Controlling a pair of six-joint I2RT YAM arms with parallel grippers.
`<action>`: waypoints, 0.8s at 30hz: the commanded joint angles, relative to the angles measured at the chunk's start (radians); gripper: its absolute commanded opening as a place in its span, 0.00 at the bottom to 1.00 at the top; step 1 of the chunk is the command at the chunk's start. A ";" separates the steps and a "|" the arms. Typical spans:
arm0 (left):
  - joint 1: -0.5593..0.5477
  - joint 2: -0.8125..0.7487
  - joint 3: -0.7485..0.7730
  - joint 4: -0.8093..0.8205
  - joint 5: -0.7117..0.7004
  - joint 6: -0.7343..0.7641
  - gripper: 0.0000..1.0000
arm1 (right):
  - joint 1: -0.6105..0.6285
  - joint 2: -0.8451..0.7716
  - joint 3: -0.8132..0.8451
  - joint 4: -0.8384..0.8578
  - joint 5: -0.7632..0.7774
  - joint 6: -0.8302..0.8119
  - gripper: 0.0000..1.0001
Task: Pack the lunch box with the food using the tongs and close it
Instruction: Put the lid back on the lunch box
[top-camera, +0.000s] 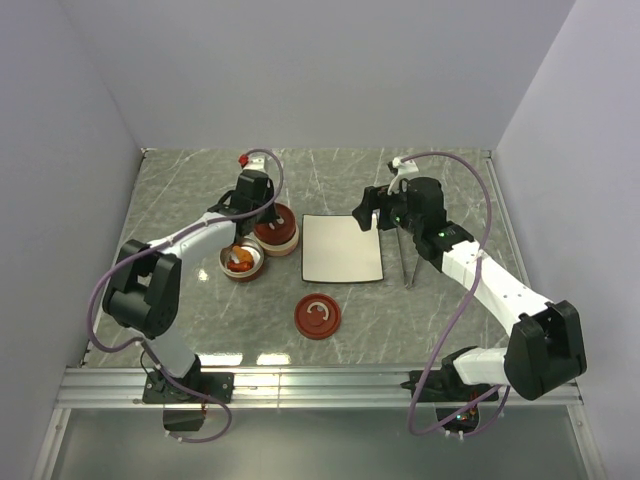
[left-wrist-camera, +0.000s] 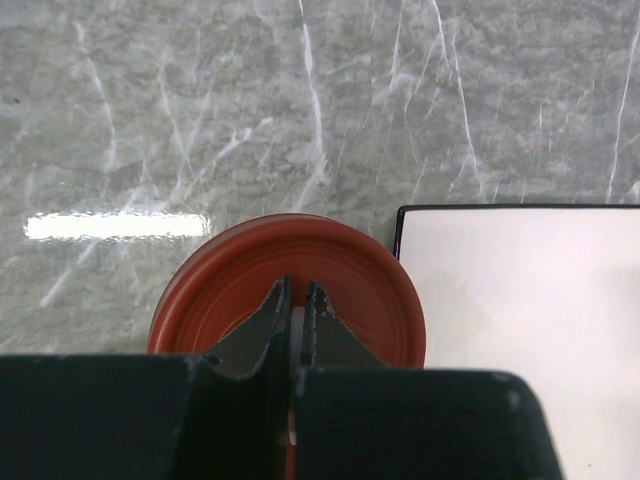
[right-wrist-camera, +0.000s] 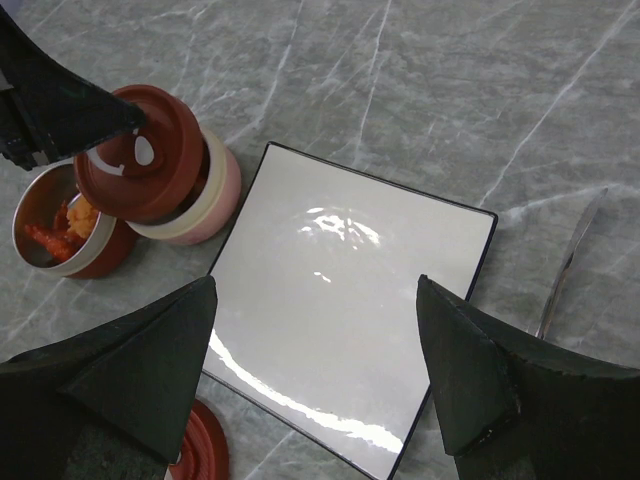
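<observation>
The lunch box shows as two round bowls. One open bowl (top-camera: 242, 262) holds orange and red-brown food (right-wrist-camera: 62, 226). Beside it stands a pink-and-cream bowl (right-wrist-camera: 205, 205) with a red-brown lid (left-wrist-camera: 350, 290) resting tilted on top. My left gripper (left-wrist-camera: 297, 290) is shut on that lid's white handle. The white plate (top-camera: 342, 248) lies bare, and my right gripper (right-wrist-camera: 315, 290) hangs open above it, holding nothing. The silver tongs (top-camera: 405, 255) lie on the table just right of the plate, untouched.
A second red-brown lid (top-camera: 317, 316) with a white handle lies loose on the marble table in front of the plate. Grey walls close in the left, back and right. A metal rail runs along the near edge.
</observation>
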 joint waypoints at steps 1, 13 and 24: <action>0.001 0.012 -0.013 0.056 0.049 0.007 0.00 | 0.004 -0.009 0.042 0.019 0.010 -0.018 0.88; 0.001 0.034 -0.037 0.070 0.077 0.003 0.00 | 0.002 0.006 0.049 0.015 0.012 -0.016 0.88; 0.001 0.072 -0.008 0.065 0.094 0.009 0.00 | 0.004 0.004 0.046 0.015 0.015 -0.018 0.88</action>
